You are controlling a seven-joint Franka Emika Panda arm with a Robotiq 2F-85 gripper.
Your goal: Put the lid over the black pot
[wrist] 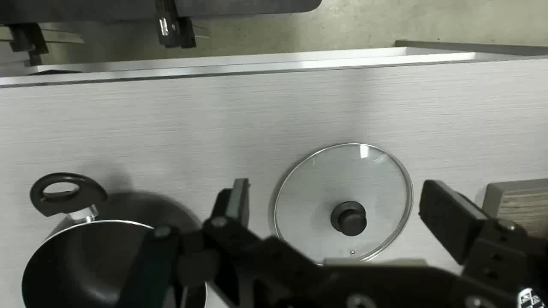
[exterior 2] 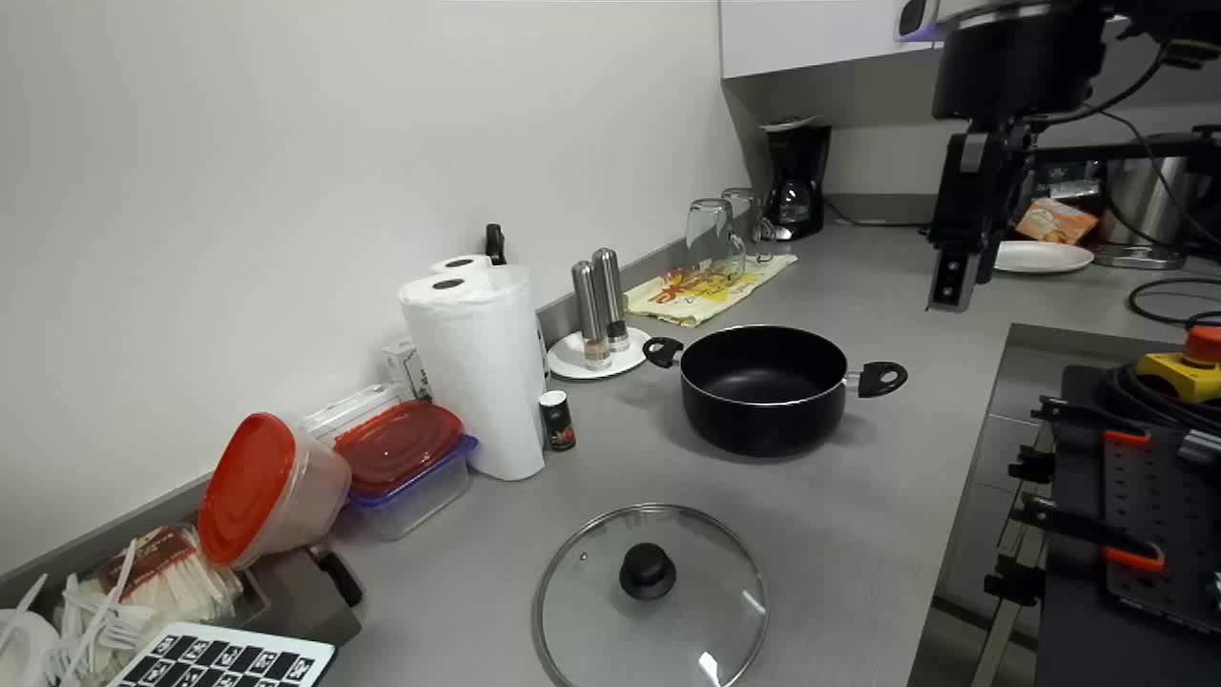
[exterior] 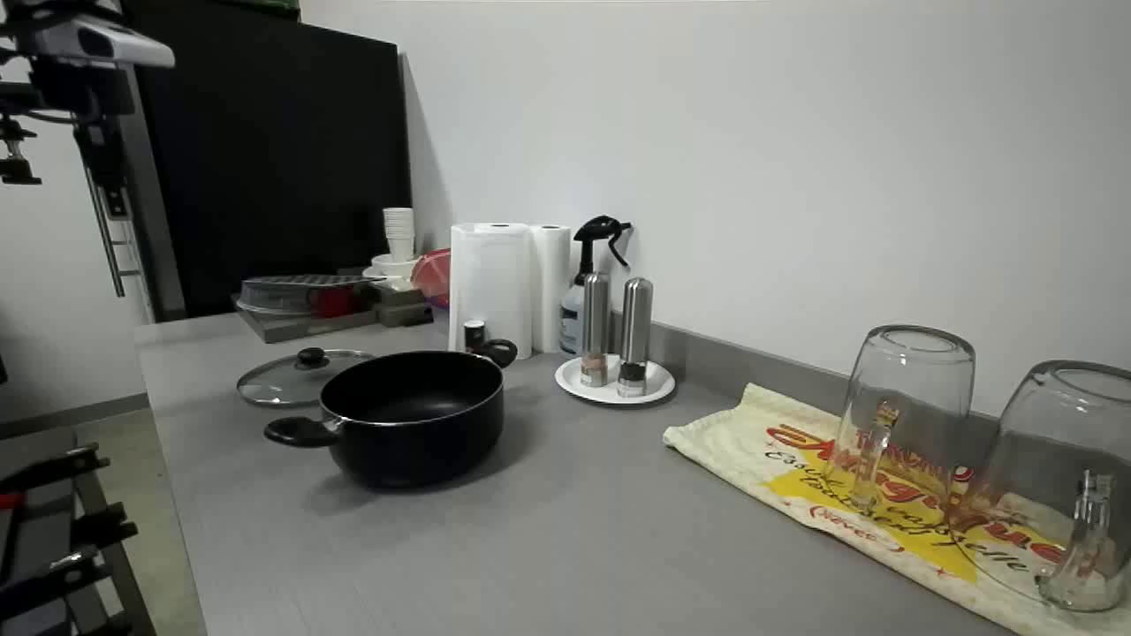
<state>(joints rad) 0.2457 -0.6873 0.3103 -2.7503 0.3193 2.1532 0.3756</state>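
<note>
Lid (exterior 2: 658, 625), glass, round, no long axis, lies flat on the bench (wrist: 265, 111) well below the empty pincer (wrist: 335, 188), whose fingers (wrist: 449, 218) stand wide apart with the dark knob (wrist: 351, 219) framed between them in the wrist view; black pot (exterior 2: 763, 422), also beneath, off to one side.

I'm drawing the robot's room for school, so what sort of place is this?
It's most likely a kitchen, though I can't tell whose: a pot stands on the counter with a lid near it, and there's a coffee maker farther along.
</note>
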